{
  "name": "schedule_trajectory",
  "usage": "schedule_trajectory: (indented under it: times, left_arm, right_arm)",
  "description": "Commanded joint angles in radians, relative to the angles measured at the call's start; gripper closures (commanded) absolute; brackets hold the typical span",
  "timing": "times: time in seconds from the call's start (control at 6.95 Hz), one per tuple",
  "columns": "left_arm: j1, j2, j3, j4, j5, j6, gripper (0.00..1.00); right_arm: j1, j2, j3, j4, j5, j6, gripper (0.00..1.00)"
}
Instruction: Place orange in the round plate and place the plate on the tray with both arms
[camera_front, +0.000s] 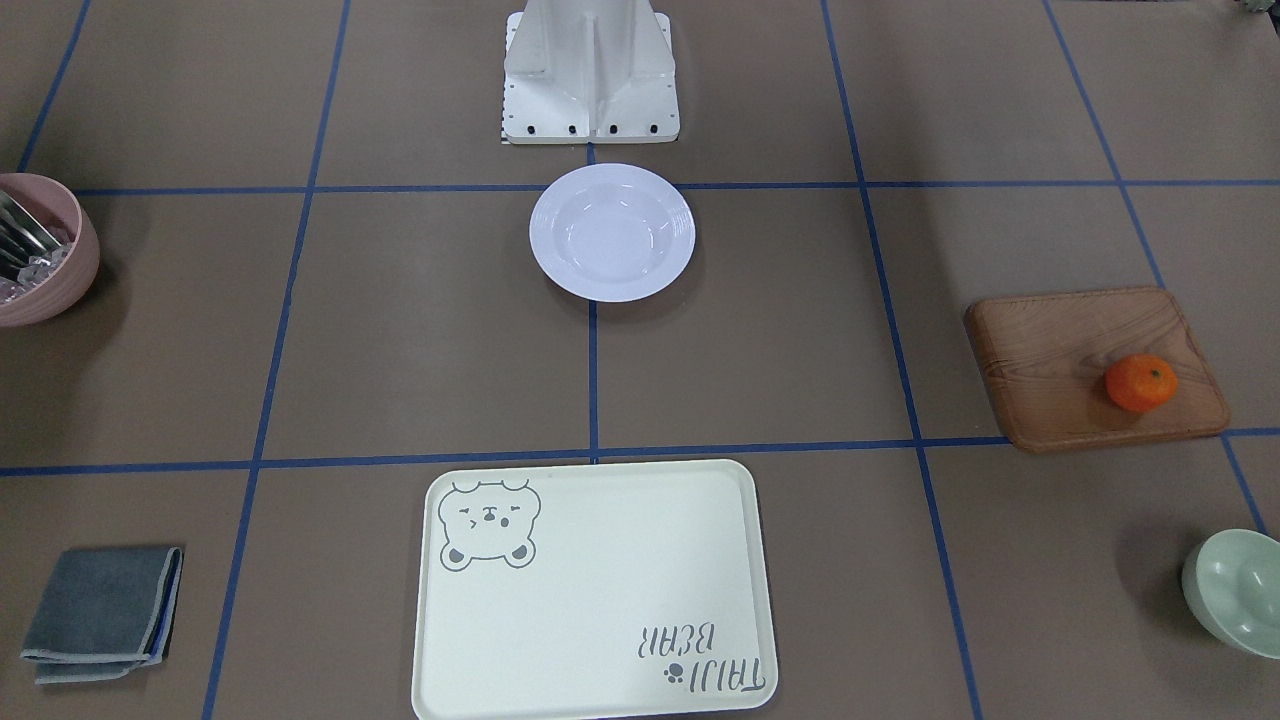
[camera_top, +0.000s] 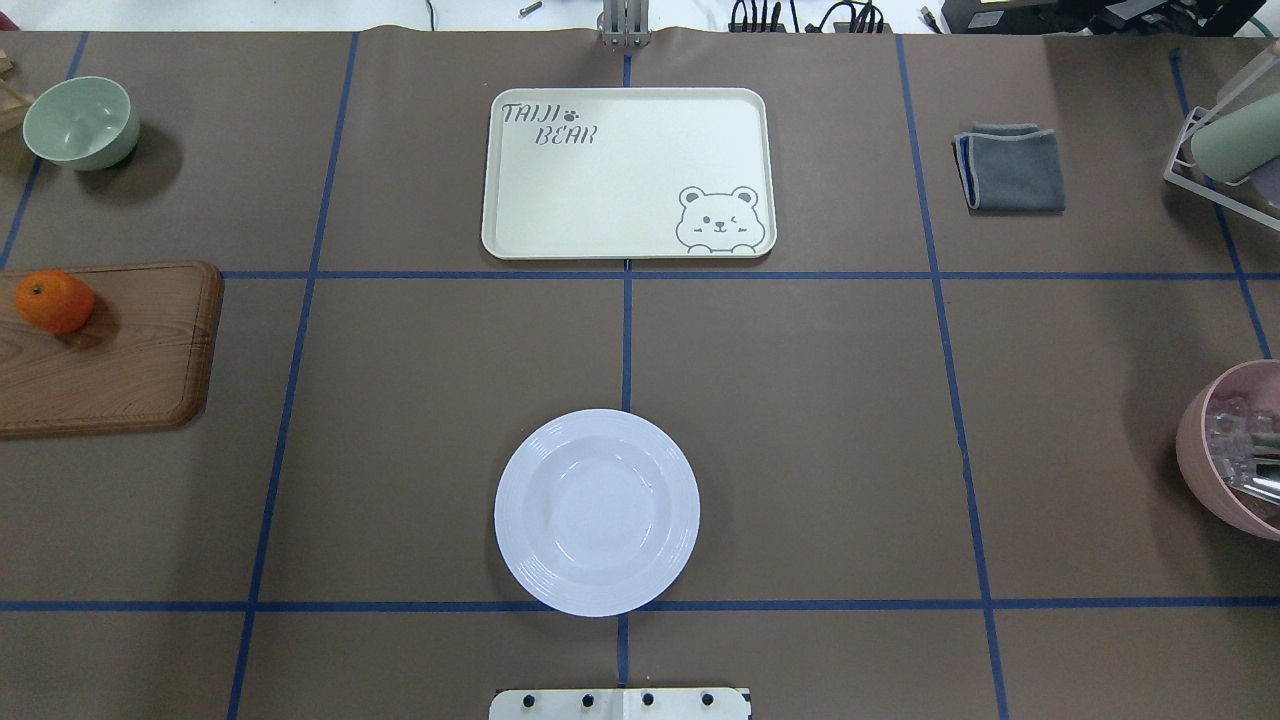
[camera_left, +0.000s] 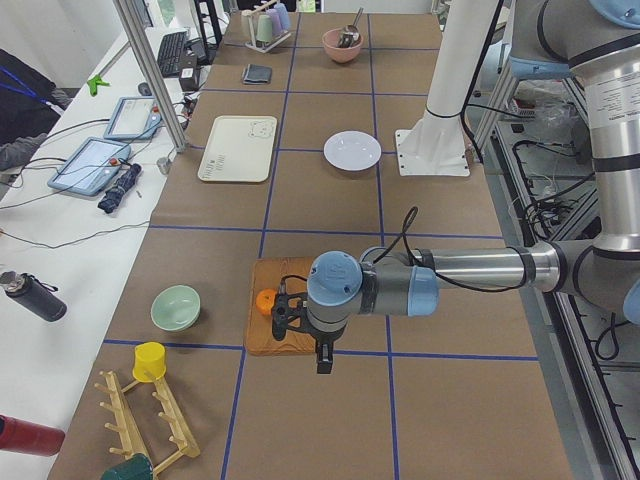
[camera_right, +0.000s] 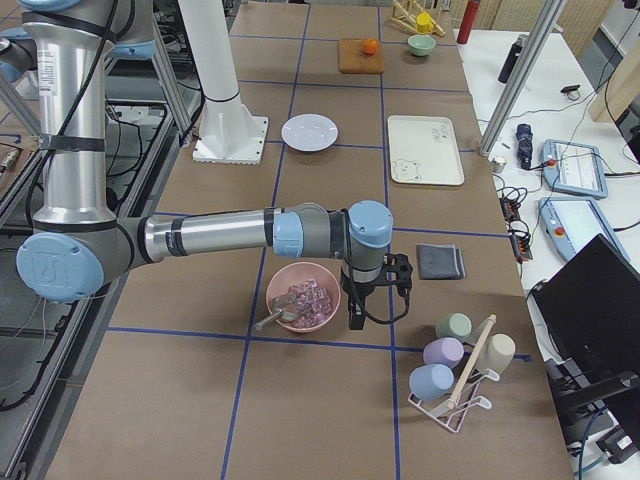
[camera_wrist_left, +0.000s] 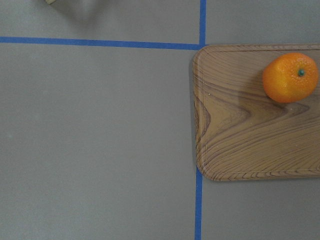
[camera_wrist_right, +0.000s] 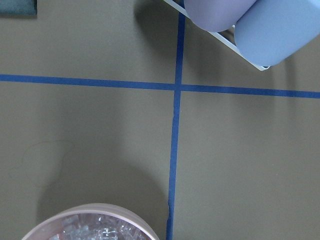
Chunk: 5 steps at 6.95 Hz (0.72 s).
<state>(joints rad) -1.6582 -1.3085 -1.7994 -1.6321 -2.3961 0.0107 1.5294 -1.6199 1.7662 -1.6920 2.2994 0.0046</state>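
The orange (camera_front: 1141, 383) (camera_top: 54, 301) (camera_wrist_left: 290, 77) lies on a brown wooden board at the table's left end. The white round plate (camera_front: 612, 232) (camera_top: 597, 512) sits empty in front of the robot's base. Beyond it lies the cream tray (camera_front: 600, 560) (camera_top: 620, 190), with nothing on it. My left gripper (camera_left: 321, 362) shows only in the exterior left view, hanging above the near edge of the board, a little short of the orange (camera_left: 265, 300); it is open. My right gripper (camera_right: 354, 320) shows only in the exterior right view, beside the pink bowl; it is also open.
The wooden board (camera_front: 1060, 350) (camera_top: 120, 360) lies at the left end, with a pale green bowl (camera_top: 80, 122) beyond it. A pink bowl (camera_top: 1225, 450) (camera_right: 300, 297) holding clear pieces and a grey folded cloth (camera_top: 1010, 168) are at the right end, near a cup rack (camera_right: 455, 370).
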Motion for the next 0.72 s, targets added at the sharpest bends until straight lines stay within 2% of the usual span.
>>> schedule_trajectory:
  times: [0.0, 0.29, 0.58]
  left_arm:
    - [0.000, 0.000, 0.000, 0.000, -0.002, 0.000, 0.02]
    - [0.000, -0.011, -0.002, -0.015, 0.000, 0.000, 0.02]
    - [0.000, -0.012, 0.000, -0.142, 0.000, -0.002, 0.02]
  right_arm:
    - [-0.002, 0.003, -0.001, 0.000, 0.000, 0.000, 0.00]
    - [-0.003, 0.008, 0.039, -0.002, 0.003, -0.001, 0.00]
    - [-0.006, 0.031, 0.050, 0.000, -0.001, -0.003, 0.00]
